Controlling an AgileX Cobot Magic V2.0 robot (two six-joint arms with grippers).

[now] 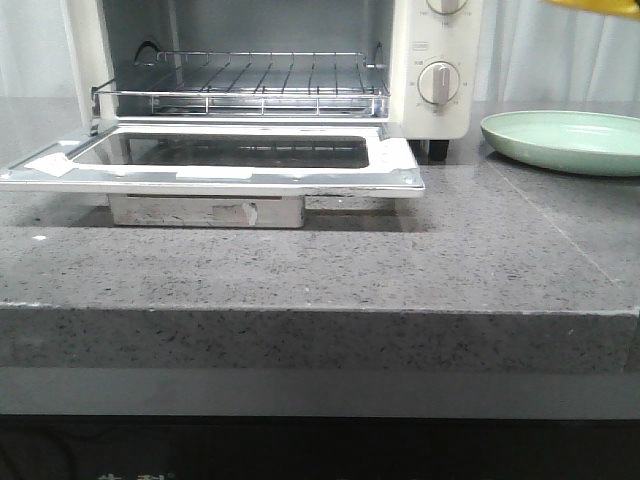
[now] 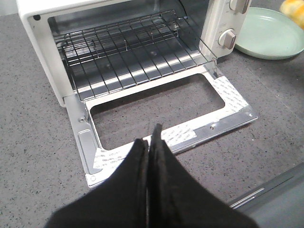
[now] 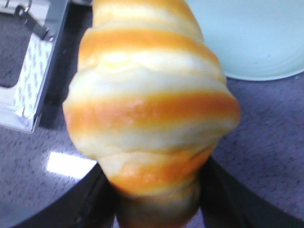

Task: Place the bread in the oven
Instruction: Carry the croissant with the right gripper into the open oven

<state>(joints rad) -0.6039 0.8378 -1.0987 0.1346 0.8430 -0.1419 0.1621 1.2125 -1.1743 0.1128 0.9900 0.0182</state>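
Note:
The bread (image 3: 152, 104), a glossy golden roll with orange-brown stripes, fills the right wrist view. My right gripper (image 3: 156, 192) is shut on its lower end, with a dark finger on each side, and holds it in the air between the plate and the oven door's corner. In the front view only a yellow sliver of the bread (image 1: 592, 4) shows at the top right edge. The cream-white oven (image 1: 430, 60) stands at the back left with its glass door (image 1: 215, 165) dropped flat and the wire rack (image 1: 250, 85) bare. My left gripper (image 2: 153, 137) is shut and empty, above the counter just in front of the door's edge (image 2: 190, 135).
A pale green round plate (image 1: 565, 140) lies bare on the grey stone counter (image 1: 320, 260) to the right of the oven; it also shows in the left wrist view (image 2: 266, 35) and the right wrist view (image 3: 256, 33). The counter's front edge (image 1: 320, 312) runs across the view.

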